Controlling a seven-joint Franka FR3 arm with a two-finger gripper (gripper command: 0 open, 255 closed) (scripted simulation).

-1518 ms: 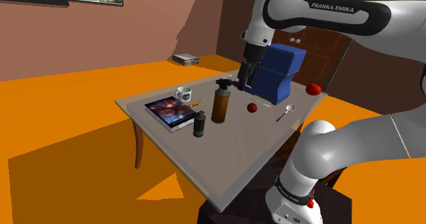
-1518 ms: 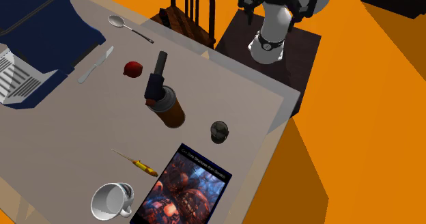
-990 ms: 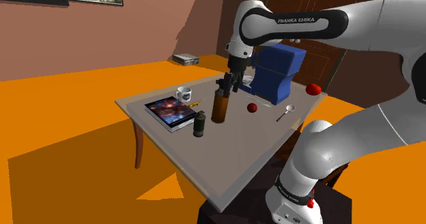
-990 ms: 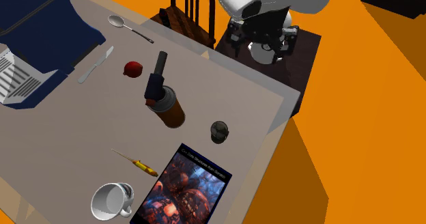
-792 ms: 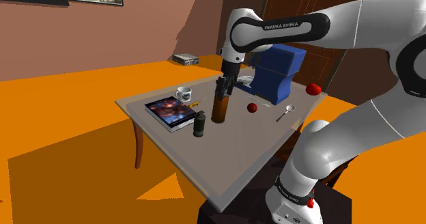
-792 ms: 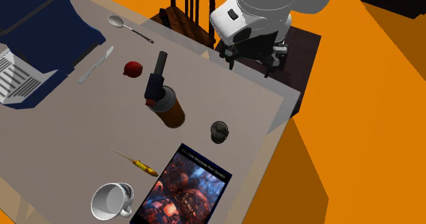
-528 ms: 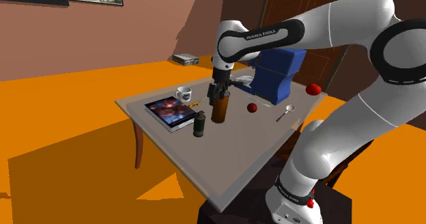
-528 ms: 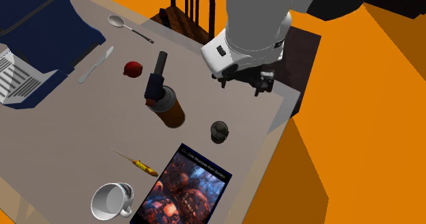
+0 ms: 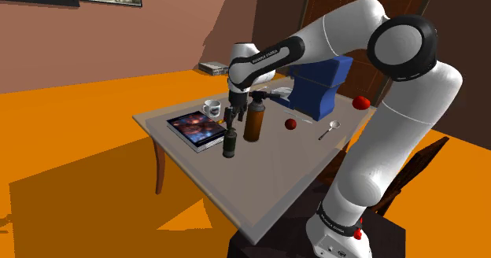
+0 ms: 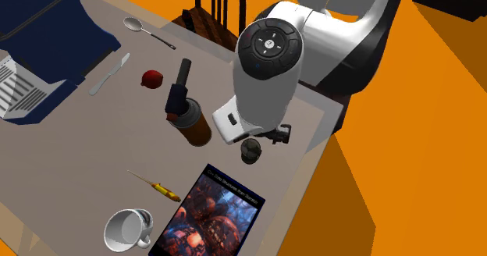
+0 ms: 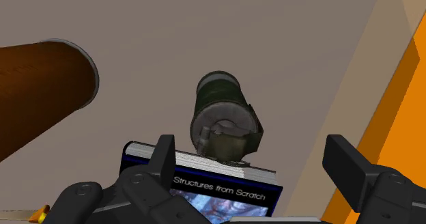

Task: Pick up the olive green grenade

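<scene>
1. Grenade (image 9: 230, 144): dark olive, it stands upright on the grey table (image 9: 275, 178), just beside the corner of the book (image 9: 197, 129) that lies towards the stand. Its lever cap faces up. It stands apart from the book, and that gap leaves its round sides free to be gripped.
2. A brown canister (image 9: 253, 119) stands a little farther from the book than the grenade does. It is apart from both, so it should not block a straight drop.
3. The gripper (image 11: 251, 147) hangs above that same corner of the book and points down. The wrist view looks onto the grenade's top, a pose that suits a grasp from above.
4. The jaws are spread wide and hold nothing. The grenade lies between the lines of the two fingers (image 11: 164, 154), somewhat nearer one than the other, and touches neither.
5. The fingers appear to close along the book's edge and not across it. This probably keeps either tip from landing on the cover.
6. As I judge it, the step in hand is the approach. What remains is to centre slightly, lower, and close below the cap.
</scene>
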